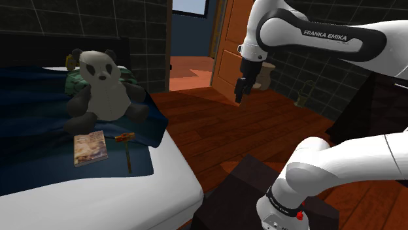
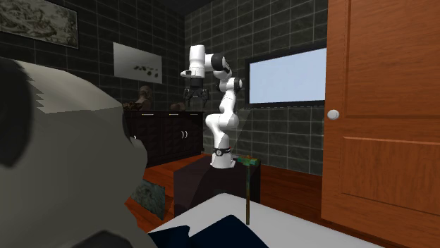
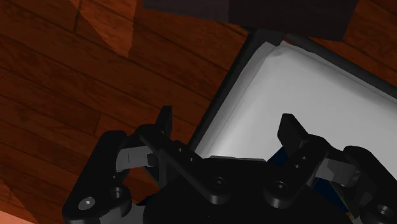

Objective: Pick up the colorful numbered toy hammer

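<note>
Pincer: open, fingers well apart, nothing btwn them, nothing held; I have it hanging above the wood floor, off the side of the bed and well apart from the panda. Toy hammer: on the blue blanket near the panda's feet, handle pointing down to the bed. Book: just beside the hammer, also in front of the panda.

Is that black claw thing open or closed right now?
The gripper is open: its fingers stand apart, clasping nothing.
</note>
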Action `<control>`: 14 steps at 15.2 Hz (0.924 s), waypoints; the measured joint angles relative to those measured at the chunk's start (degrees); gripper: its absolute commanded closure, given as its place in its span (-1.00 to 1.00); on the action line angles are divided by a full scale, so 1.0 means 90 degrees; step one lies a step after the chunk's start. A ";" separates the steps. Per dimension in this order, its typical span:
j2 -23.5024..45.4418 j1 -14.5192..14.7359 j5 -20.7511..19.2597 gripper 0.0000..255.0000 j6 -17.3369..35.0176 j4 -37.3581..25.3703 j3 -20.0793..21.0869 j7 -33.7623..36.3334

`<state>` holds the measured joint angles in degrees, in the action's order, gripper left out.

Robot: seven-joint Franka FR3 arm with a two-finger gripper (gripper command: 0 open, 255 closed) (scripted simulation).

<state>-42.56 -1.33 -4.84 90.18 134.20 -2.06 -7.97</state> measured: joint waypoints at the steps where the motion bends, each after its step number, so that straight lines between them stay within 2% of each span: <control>1: 0.0000 0.0000 0.0000 -1.00 0.0000 0.0000 0.0000 0.0000; 11: 0.1713 0.0552 0.0266 -1.00 0.1206 -0.0478 0.0329 -0.0316; 14: 0.2348 0.0725 0.0338 -1.00 0.1500 -0.0818 0.0476 -0.0400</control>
<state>-21.43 5.20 -1.80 103.69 126.84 2.22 -11.57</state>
